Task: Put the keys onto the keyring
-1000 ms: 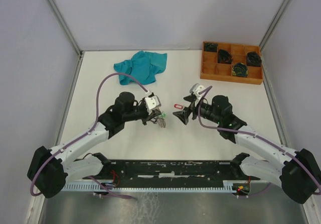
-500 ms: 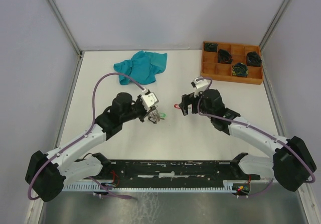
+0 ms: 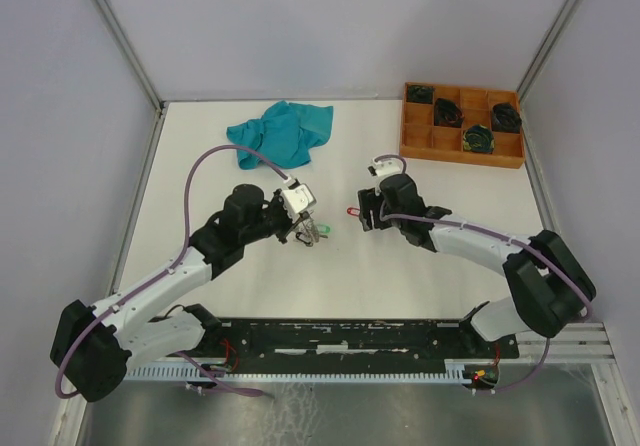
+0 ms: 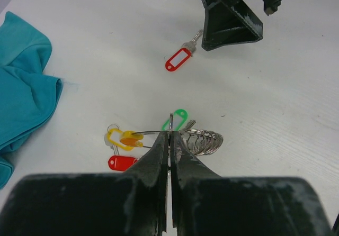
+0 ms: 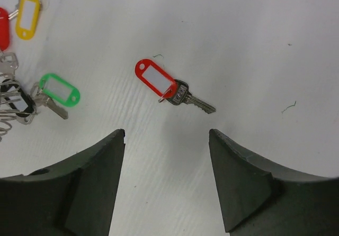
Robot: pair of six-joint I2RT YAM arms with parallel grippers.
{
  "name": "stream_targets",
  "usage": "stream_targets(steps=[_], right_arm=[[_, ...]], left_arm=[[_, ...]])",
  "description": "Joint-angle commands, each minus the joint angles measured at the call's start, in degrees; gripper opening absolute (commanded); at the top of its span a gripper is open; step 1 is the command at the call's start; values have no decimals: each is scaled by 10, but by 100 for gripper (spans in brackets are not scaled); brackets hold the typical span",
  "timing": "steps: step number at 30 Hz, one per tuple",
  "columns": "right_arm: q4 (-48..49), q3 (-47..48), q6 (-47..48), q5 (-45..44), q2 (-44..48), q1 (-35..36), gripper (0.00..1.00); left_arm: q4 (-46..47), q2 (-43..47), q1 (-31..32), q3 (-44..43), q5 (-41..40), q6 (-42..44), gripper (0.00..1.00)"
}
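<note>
**Loose red-tagged key waits right of the held keyring**

Well behind the keyring (image 4: 153, 133), a teal cloth (image 3: 280, 131) lies crumpled on the table. The left gripper (image 4: 169, 141) is clenched on the keyring's thin wire. A yellow-tagged key (image 4: 123, 139) sits just left of the pinch and a green-tagged key (image 4: 179, 118) just right of it.

Right of the keyring and apart from it, the loose red-tagged key (image 5: 159, 81) lies flat, tag toward the ring and blade pointing away. The right gripper (image 5: 165, 135) hovers directly over it, jaws apart with nothing between them. Far right of the keyring stands an orange tray (image 3: 415, 146).

The key looks light, stiff and thin, and its bare metal is probably slippery against the tabletop. The tag swings freely, so the dark key head is likely the surer place to grip.
</note>
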State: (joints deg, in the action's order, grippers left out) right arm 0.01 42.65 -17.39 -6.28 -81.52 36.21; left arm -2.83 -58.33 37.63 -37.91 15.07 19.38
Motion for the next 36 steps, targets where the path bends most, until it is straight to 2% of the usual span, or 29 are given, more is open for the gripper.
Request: stream_targets(steps=[1, 7, 12, 21, 36], right_arm=[[62, 10, -19, -67, -27, 27, 69], [103, 8, -32, -168, -73, 64, 54], [118, 13, -51, -217, -105, 85, 46], [146, 26, -75, -237, -149, 103, 42], [144, 57, -90, -279, -201, 106, 29]], left_arm=[[20, 15, -2, -32, -4, 8, 3], [17, 18, -3, -33, -11, 8, 3], [15, 19, -4, -34, -15, 8, 3], [15, 18, -4, -34, -9, 8, 3], [13, 20, -5, -34, -5, 8, 3]])
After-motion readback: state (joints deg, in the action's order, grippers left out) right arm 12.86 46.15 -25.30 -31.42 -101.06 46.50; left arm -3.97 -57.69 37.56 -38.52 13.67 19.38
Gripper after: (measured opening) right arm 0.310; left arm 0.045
